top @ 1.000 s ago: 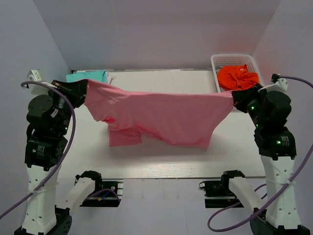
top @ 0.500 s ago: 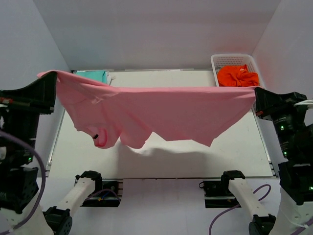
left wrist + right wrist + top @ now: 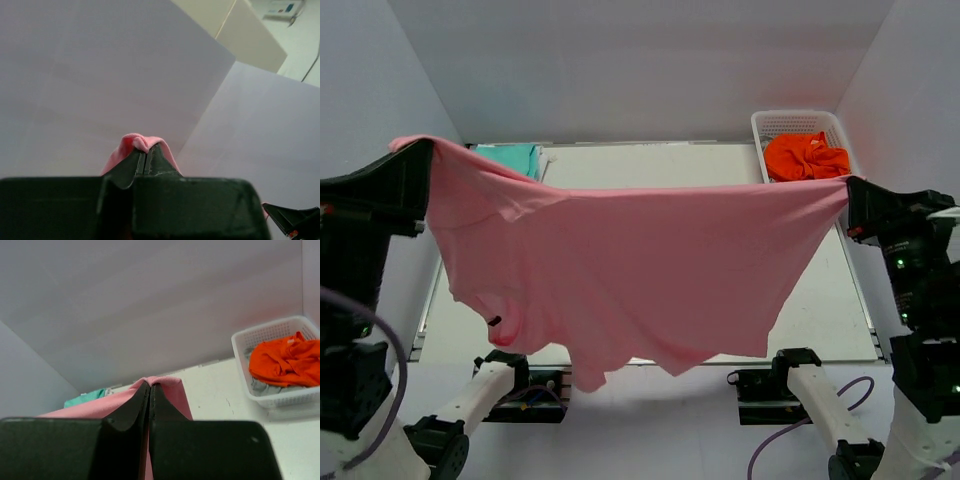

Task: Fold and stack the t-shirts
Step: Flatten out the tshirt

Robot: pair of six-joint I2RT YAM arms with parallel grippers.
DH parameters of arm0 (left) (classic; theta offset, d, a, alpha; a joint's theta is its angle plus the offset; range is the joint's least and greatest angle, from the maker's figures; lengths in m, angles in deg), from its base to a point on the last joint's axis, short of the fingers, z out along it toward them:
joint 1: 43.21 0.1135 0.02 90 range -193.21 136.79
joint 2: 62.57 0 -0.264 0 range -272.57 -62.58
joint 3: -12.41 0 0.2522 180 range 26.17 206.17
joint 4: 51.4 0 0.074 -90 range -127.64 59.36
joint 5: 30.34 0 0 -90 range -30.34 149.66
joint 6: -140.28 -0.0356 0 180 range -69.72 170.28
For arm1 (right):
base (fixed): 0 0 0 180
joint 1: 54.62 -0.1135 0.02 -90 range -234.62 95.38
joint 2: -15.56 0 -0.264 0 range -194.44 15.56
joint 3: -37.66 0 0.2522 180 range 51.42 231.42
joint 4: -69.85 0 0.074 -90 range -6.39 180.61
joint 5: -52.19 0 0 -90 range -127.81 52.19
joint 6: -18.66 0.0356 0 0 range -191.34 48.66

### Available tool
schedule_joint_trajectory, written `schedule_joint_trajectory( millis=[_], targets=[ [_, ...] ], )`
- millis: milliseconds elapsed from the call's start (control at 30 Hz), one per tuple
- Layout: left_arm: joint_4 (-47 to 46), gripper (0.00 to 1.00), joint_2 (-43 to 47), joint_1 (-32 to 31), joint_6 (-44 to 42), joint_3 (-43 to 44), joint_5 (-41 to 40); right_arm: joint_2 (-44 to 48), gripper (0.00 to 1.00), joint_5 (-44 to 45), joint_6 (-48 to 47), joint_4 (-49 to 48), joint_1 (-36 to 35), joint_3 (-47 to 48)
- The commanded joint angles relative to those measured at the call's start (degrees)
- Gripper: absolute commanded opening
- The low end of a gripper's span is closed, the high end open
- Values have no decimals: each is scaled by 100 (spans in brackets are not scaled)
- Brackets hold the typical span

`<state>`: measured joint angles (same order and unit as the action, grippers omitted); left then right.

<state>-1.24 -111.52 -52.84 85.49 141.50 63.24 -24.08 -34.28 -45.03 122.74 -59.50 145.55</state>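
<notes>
Over the last second both arms had lifted and spread, so the pink shirt (image 3: 620,260), clamped at opposite corners by the left gripper (image 3: 420,152) and right gripper (image 3: 848,192), hung stretched above the table (image 3: 720,165), ready for laying flat.

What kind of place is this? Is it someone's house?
Probably a robot test booth, not a house: plain walls box in a white table, the left gripper and right gripper hold a pink shirt stretched above it, and a basket of clothes sits in the far corner.
</notes>
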Motion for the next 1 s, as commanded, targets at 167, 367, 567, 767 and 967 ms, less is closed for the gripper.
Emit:
schedule_joint_trajectory(
  millis=[167, 367, 567, 767, 967],
  targets=[
    [-730, 0, -1001, -21, -242, -1783, -295, -825, 0, 376, 85, -1178, 14, -1789],
    [-1977, 0, -2187, -56, -418, -3445, -884, -1906, 0, 219, 156, -2461, 14, -3064],
    [-3535, 0, -4567, -4, -751, -3872, -463, -3610, 0, -62, -502, -3841, -12, -3306],
    [-1419, 34, -7398, -4, -962, -765, -121, -5580, 73, -28, -1215, -3186, -21, -2014],
    [-1468, 100, -7692, -4, -962, -554, 29, -5828, 90, 289, -1286, -2955, -65, -1564]
  ],
)
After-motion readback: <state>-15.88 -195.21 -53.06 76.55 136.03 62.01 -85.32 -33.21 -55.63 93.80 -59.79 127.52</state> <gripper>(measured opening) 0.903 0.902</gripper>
